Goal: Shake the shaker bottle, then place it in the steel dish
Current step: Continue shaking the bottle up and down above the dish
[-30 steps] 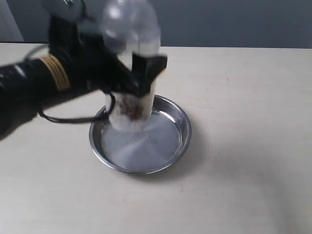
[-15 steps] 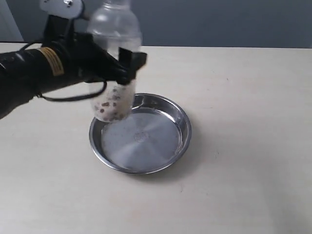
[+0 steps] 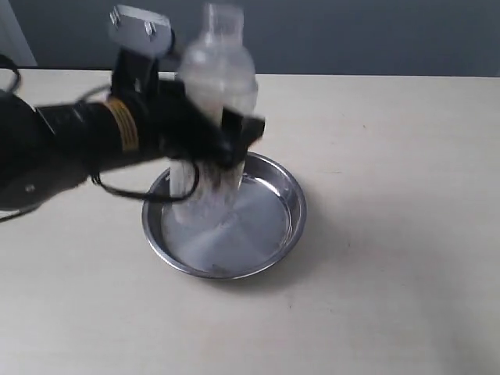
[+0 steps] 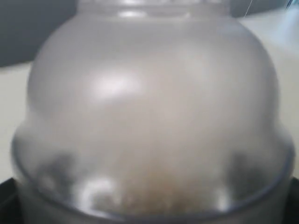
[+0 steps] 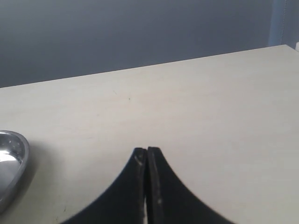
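Gripping the shaker bottle (image 3: 217, 74) around the middle with the left gripper (image 3: 219, 144), with black fingers (image 3: 244, 129) clamped against both sides of the clear body. Held nearly upright, with frosted dome and small round cap on top, and with the lower end over the left part of the steel dish (image 3: 291, 209). Much blurred at that lower end, so impossible to tell whether touching the flat base or hanging just above it. Reaching in from the left of the exterior view with a black arm, marked by a yellow label band (image 3: 123, 125) and followed by a thin black cable (image 3: 117, 191) looping down beside the dish rim. As for the dish: lying on the pale table (image 3: 391, 273), round and shiny, with low sloped rim. Filling almost the whole left wrist view with the frosted dome, with a brownish shade low inside, too soft to read further. Seen in the right wrist view only: the right gripper (image 5: 147, 161), with both tips pressed together and nothing between them, above bare table, with a piece of the dish rim near the edge of that view
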{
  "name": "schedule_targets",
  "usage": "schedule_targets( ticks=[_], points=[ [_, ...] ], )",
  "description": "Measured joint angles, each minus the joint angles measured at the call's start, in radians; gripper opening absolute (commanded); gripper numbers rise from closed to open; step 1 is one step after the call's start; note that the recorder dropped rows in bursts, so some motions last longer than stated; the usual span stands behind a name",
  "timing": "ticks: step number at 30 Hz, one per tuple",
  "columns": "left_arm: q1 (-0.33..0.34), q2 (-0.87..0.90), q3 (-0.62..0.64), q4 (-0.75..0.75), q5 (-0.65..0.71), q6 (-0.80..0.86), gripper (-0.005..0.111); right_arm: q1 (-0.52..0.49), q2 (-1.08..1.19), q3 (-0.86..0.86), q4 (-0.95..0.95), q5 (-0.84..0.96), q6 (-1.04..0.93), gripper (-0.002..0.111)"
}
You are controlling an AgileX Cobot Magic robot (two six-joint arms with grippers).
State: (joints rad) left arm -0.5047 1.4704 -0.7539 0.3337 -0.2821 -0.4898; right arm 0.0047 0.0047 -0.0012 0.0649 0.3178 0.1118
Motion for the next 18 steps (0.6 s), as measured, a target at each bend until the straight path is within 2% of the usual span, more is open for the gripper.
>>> schedule_targets(
  ticks=[3, 6, 10, 13, 15, 18],
  points=[
    [0.000, -0.036, -0.017, 0.013, 0.070, -0.002, 0.000, 0.000, 0.000, 0.000, 0.000, 0.000, 0.000, -0.001],
    [0.000, -0.150, -0.105, 0.021, 0.001, 0.009, 0.000, 0.000, 0.000, 0.000, 0.000, 0.000, 0.000, -0.001],
    [-0.007, -0.106, -0.043, 0.014, -0.091, -0.005, 0.000, 0.000, 0.000, 0.000, 0.000, 0.000, 0.000, -0.001],
    [-0.011, -0.035, 0.008, 0.028, 0.019, -0.027, 0.000, 0.000, 0.000, 0.000, 0.000, 0.000, 0.000, -0.001],
    [-0.011, -0.095, -0.025, 0.058, 0.025, -0.013, 0.000, 0.000, 0.000, 0.000, 0.000, 0.000, 0.000, -0.001],
    [-0.011, -0.156, -0.070, 0.051, -0.041, -0.003, 0.000, 0.000, 0.000, 0.000, 0.000, 0.000, 0.000, -0.001]
  ],
)
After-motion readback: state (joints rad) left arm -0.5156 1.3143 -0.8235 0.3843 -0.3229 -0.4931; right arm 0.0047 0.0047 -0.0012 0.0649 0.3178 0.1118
